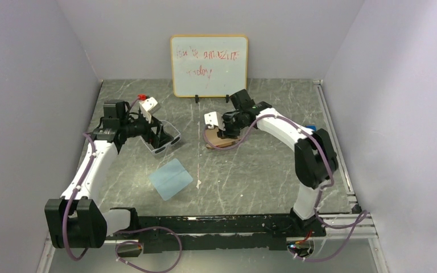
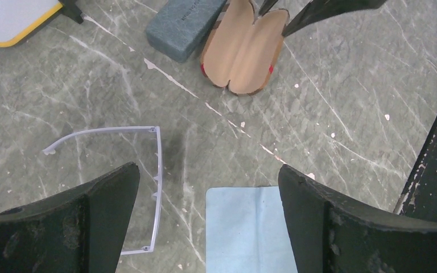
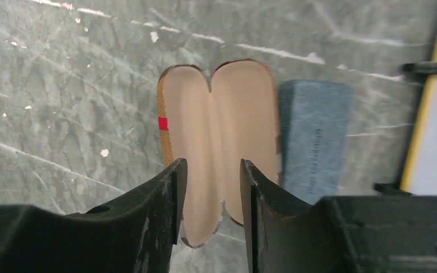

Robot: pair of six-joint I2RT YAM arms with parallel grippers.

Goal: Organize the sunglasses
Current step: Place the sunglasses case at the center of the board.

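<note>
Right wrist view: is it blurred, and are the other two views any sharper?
Right wrist: soft throughout, open case and grey-blue case smeared at the edges. Left wrist: sharp; white sunglasses throw a faint shadow. Top external: even light, whiteboard writing faint.

White sunglasses, light-blue cloth

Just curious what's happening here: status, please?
Left gripper open, beside white sunglasses, not gripping. Right gripper open over the open case. Brown pair not in view. Cloth close by, not blocking.
</note>
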